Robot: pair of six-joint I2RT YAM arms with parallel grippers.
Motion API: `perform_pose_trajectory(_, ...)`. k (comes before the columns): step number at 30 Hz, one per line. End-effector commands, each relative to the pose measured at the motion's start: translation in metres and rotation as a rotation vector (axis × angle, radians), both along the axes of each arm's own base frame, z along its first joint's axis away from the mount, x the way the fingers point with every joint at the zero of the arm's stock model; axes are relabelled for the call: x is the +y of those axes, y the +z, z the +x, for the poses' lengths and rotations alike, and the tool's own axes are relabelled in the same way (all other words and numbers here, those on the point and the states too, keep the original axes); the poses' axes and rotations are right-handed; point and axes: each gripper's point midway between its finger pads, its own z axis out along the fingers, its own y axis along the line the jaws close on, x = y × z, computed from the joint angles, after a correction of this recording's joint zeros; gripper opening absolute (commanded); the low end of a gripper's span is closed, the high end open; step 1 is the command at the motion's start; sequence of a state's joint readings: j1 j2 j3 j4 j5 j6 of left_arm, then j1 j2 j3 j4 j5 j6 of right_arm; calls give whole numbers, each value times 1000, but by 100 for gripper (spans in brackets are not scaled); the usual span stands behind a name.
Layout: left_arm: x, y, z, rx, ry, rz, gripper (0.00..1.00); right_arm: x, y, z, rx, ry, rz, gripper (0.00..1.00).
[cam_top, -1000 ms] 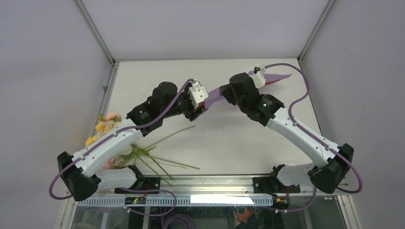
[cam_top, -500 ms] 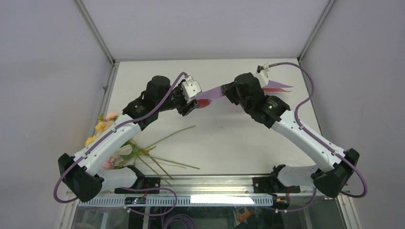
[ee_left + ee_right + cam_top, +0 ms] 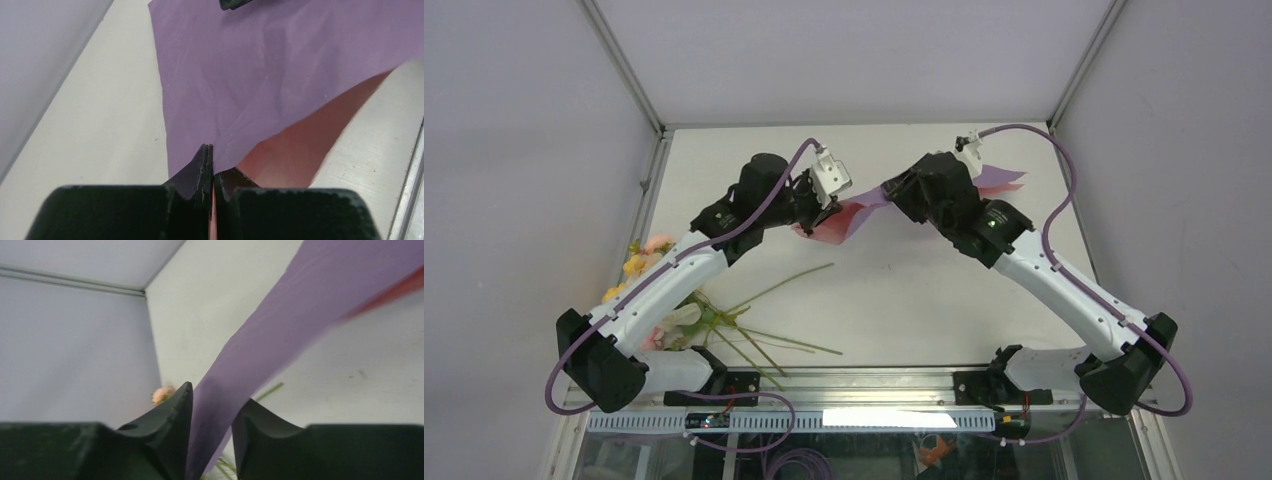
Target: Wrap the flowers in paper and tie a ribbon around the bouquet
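Tabletop (image 3: 924, 300) was white; paper (image 3: 280, 75) judged thin, limp, tear-prone, best gripped at corners; left gripper (image 3: 209, 167) clamped its nine-o'clock end; right gripper (image 3: 215, 400), jaws narrowly parted, straddled it.

Your paper (image 3: 842, 218) hangs over the far middle of the table (image 3: 904, 300), strung between the two grippers. The left gripper (image 3: 821, 212) is at its left end and the right gripper (image 3: 890, 190) just to the right. More of the sheet lies behind the right arm (image 3: 1054, 280), toward the far right corner. The flowers (image 3: 646, 262) lie near left, partly under the left arm (image 3: 664, 290), with their stems reaching right.
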State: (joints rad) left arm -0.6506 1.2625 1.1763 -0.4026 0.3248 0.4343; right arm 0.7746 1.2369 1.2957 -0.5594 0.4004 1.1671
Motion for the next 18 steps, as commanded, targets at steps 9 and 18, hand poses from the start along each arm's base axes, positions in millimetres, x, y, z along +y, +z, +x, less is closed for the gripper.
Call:
perform_pose_trajectory(9, 21, -1, -12, 305, 345, -257, 0, -179, -36, -82, 110, -184, -495, 89)
perform_pose_trajectory(18, 62, -36, 27, 710, 744, -602, 0, -122, -92, -63, 284, 35, -221, 96)
